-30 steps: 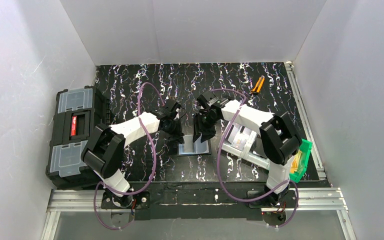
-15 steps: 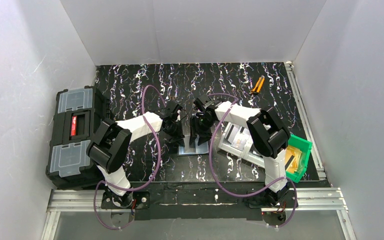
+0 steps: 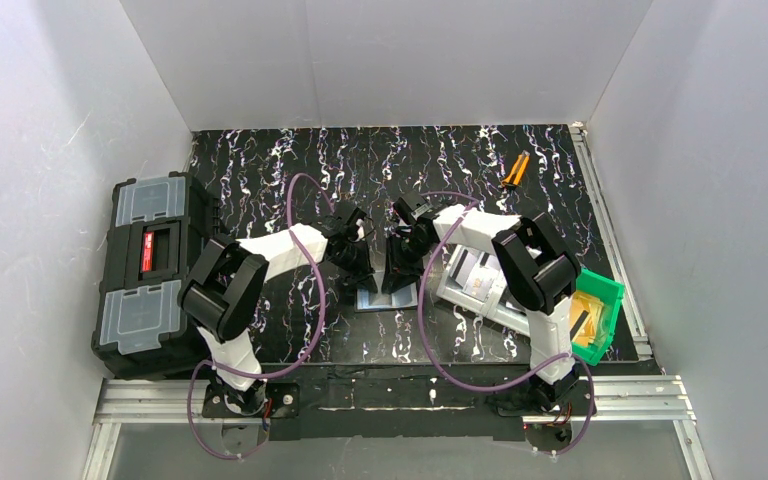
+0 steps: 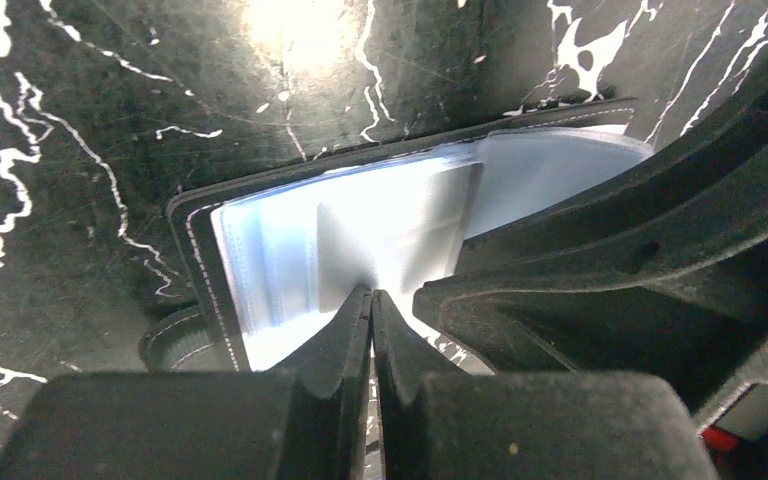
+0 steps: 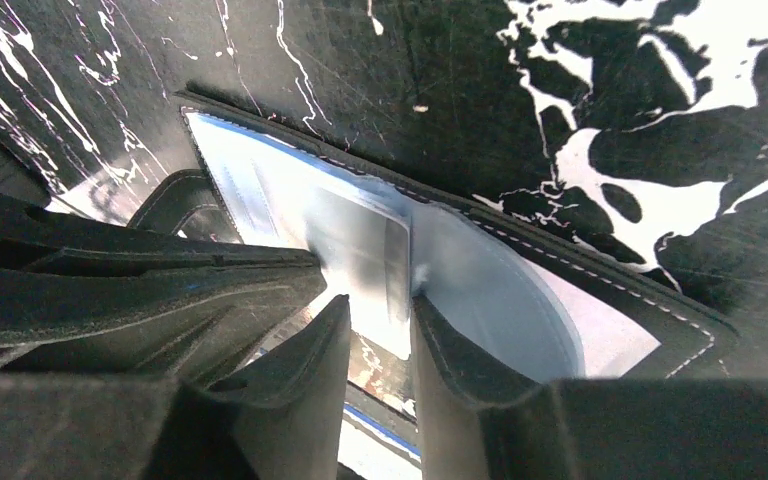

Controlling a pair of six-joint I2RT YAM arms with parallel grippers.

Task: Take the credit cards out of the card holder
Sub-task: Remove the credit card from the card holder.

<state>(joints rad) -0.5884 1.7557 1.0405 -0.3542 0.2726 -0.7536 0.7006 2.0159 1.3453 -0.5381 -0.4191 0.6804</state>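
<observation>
The black card holder lies open on the table, glossy blue-grey pockets up. My left gripper is shut, its tips pressed together on the left pocket; whether they pinch a sleeve I cannot tell. My right gripper stands right beside it with jaws narrowly apart over the middle of the holder. A pale silvery card edge stands just ahead of the gap, close to the right finger. A white, blue-lined strip shows low in the gap.
A big black toolbox sits at the left edge. A grey bin and a green bin lie right of the holder, under the right arm. A small orange-handled tool rests at the far right.
Both grippers have come down and closer together onto the open holder. The left jaws have closed fully and the right jaws have narrowed.
</observation>
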